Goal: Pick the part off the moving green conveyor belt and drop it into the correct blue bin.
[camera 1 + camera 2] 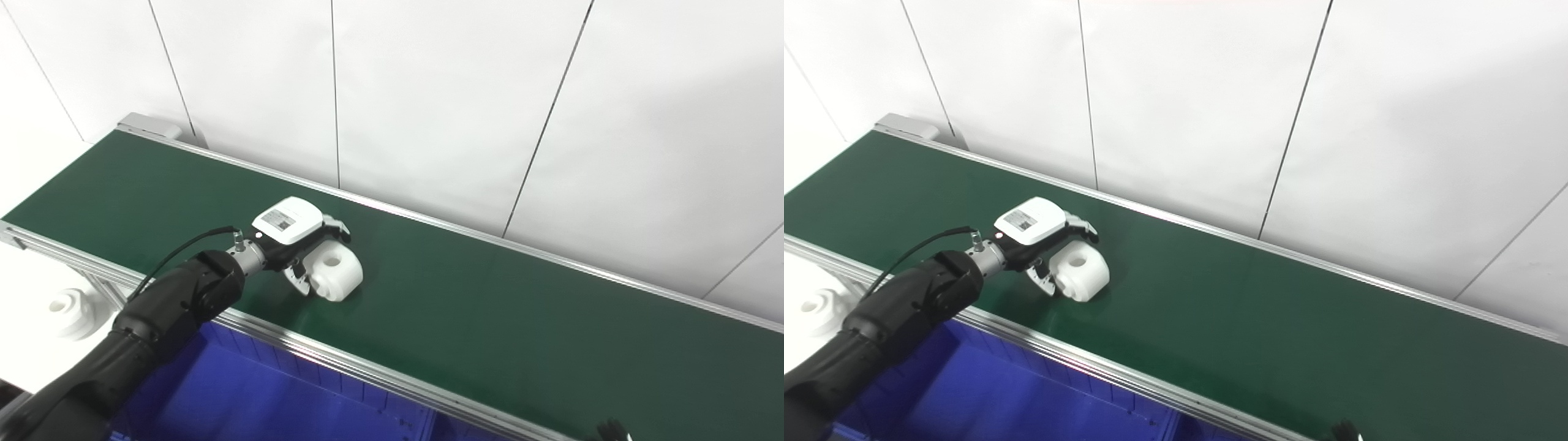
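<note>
Green conveyor belt (490, 306) runs diagonally; blue bin (257, 398) lower left. Left hand (300, 236) cupped around white part (334, 269) mid-left on the belt, lift unclear. Right hand (612, 429) only fingertips at bottom right, state unclear. The left eye view shows more of the bin.

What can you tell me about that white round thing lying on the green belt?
The white part is a short, chunky cylinder with rounded edges and a round hole in its top face, matte like moulded plastic. It rests on the green conveyor belt, nearer the front rail than the wall. The left hand is wrapped around it from the left: fingers reach over its far side and the thumb sits against its near side. Whether it is already lifted cannot be told.
</note>
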Controlling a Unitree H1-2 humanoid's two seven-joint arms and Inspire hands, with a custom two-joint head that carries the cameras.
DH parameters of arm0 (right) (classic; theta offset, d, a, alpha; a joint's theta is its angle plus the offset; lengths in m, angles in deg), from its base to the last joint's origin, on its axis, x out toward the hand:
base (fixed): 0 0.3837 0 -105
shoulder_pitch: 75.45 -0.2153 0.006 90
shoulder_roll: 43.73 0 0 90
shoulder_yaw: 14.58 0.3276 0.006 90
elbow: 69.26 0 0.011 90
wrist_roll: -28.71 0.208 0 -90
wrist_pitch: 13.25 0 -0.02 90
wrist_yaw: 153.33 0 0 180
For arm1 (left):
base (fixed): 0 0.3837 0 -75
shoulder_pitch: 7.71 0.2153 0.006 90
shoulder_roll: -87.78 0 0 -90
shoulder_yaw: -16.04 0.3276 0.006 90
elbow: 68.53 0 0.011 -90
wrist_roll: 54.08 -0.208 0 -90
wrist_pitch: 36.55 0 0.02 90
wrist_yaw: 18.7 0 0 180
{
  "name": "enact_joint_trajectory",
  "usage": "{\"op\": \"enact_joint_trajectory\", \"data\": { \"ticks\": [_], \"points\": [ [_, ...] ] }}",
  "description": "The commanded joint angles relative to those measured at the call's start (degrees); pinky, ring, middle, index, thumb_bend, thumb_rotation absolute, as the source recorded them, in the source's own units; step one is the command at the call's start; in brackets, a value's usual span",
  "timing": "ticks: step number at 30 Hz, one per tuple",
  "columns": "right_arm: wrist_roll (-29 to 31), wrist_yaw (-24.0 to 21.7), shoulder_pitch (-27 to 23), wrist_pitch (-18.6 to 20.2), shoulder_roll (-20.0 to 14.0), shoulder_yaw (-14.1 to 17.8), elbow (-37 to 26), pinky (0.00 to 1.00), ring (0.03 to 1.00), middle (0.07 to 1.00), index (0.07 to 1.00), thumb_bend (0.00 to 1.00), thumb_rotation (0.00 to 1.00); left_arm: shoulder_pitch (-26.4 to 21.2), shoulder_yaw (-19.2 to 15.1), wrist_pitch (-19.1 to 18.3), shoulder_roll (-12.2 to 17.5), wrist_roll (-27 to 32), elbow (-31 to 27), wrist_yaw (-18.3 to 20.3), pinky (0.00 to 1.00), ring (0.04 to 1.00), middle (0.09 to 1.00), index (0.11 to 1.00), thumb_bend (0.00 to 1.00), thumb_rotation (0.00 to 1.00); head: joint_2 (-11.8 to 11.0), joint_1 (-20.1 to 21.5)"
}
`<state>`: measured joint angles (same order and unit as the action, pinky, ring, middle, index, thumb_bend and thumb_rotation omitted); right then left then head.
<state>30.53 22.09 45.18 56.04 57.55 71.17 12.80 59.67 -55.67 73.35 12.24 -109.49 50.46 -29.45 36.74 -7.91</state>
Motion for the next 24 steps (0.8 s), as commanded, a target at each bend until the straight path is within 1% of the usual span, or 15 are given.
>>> {"op": "enact_joint_trajectory", "data": {
  "ticks": [1, 4, 5, 6, 7, 10, 12, 14, 16, 18, 20, 23, 24],
  "points": [
    [0.46, 0.06, 0.4, 0.12, 0.32, 0.05, -2.15, 0.89, 0.913, 0.951, 0.968, 0.78, 1.0, -2.21, 0.13, 0.07, 0.04, -0.81, 0.13, -6.64, 0.43, 0.463, 0.482, 0.537, 0.56, 0.0, -0.02, -0.01],
    [0.46, -0.04, 0.44, 0.36, 0.32, -0.08, -2.33, 0.89, 0.912, 0.952, 0.972, 0.78, 1.0, -2.28, 0.45, 1.41, -0.31, -0.06, 1.01, -9.88, 0.36, 0.374, 0.432, 0.523, 0.52, 0.0, 0.05, 0.08],
    [0.48, -0.05, 0.43, 0.3, 0.33, -0.09, -2.27, 0.89, 0.912, 0.952, 0.972, 0.78, 1.0, -2.15, 0.36, 1.87, -0.46, 0.92, 0.92, -10.1, 0.36, 0.374, 0.432, 0.52, 0.52, 0.0, 0.06, 0.13],
    [0.54, -0.08, 0.42, 0.3, 0.34, -0.11, -2.26, 0.89, 0.912, 0.952, 0.972, 0.78, 1.0, -1.9, 0.11, 2.27, -0.64, 2.46, 0.5, -9.39, 0.36, 0.374, 0.432, 0.52, 0.52, 0.0, 0.08, 0.17],
    [0.4, -0.04, 0.42, 0.32, 0.36, -0.12, -2.26, 0.89, 0.913, 0.952, 0.973, 0.78, 1.0, -1.51, -0.51, 2.88, -1.03, 5.06, -0.04, -7.98, 0.39, 0.394, 0.444, 0.516, 0.52, 0.0, 0.11, 0.19],
    [0.33, -0.06, 0.38, 0.22, 0.37, -0.17, -2.22, 0.89, 0.908, 0.95, 0.973, 0.78, 1.0, -0.05, -3.43, 3.38, -2.99, 17.44, -1.87, -0.29, 0.45, 0.475, 0.497, 0.473, 0.52, 0.0, 0.25, 0.3],
    [0.63, -0.12, 0.37, 0.48, 0.41, -0.21, -2.28, 0.89, 0.908, 0.95, 0.974, 0.78, 1.0, 0.56, -4.77, 3.78, -3.96, 23.91, -2.69, 3.8, 0.43, 0.476, 0.502, 0.471, 0.52, 0.0, 0.22, 0.34],
    [0.66, -0.18, 0.38, 0.69, 0.38, -0.28, -2.36, 0.88, 0.905, 0.95, 0.975, 0.79, 1.0, 1.09, -5.75, 3.27, -4.71, 28.07, -3.8, 6.89, 0.42, 0.476, 0.502, 0.473, 0.52, 0.0, 0.18, 0.44],
    [0.62, -0.2, 0.41, 0.77, 0.35, -0.35, -2.38, 0.89, 0.907, 0.952, 0.978, 0.79, 1.0, 1.38, -6.34, 2.58, -5.09, 30.08, -4.6, 8.8, 0.44, 0.489, 0.503, 0.473, 0.52, 0.0, 0.17, 0.49],
    [0.52, -0.11, 0.38, 0.86, 0.43, -0.35, -2.4, 0.89, 0.905, 0.952, 0.979, 0.8, 1.0, 1.39, -6.79, 2.91, -5.17, 31.28, -5.07, 9.83, 0.45, 0.492, 0.5, 0.476, 0.52, 0.0, 0.14, 0.55],
    [0.56, -0.12, 0.43, 1.05, 0.45, -0.39, -2.53, 0.89, 0.905, 0.952, 0.98, 0.8, 1.0, 1.36, -7.12, 2.89, -5.07, 31.58, -5.62, 10.47, 0.45, 0.495, 0.499, 0.477, 0.52, 0.0, 0.26, 0.49],
    [0.53, -0.16, 0.58, 1.37, 0.46, -0.49, -2.92, 0.88, 0.901, 0.952, 0.98, 0.81, 1.0, 1.29, -7.38, 3.62, -4.52, 30.51, -6.33, 10.59, 0.45, 0.492, 0.499, 0.477, 0.52, 0.0, 0.63, 0.39],
    [0.5, -0.22, 0.65, 1.59, 0.42, -0.56, -3.17, 0.88, 0.902, 0.953, 0.982, 0.81, 1.0, 1.69, -7.74, 2.88, -4.08, 30.92, -7.98, 11.55, 0.45, 0.493, 0.501, 0.474, 0.52, 0.0, 0.94, 0.38]
  ]
}}
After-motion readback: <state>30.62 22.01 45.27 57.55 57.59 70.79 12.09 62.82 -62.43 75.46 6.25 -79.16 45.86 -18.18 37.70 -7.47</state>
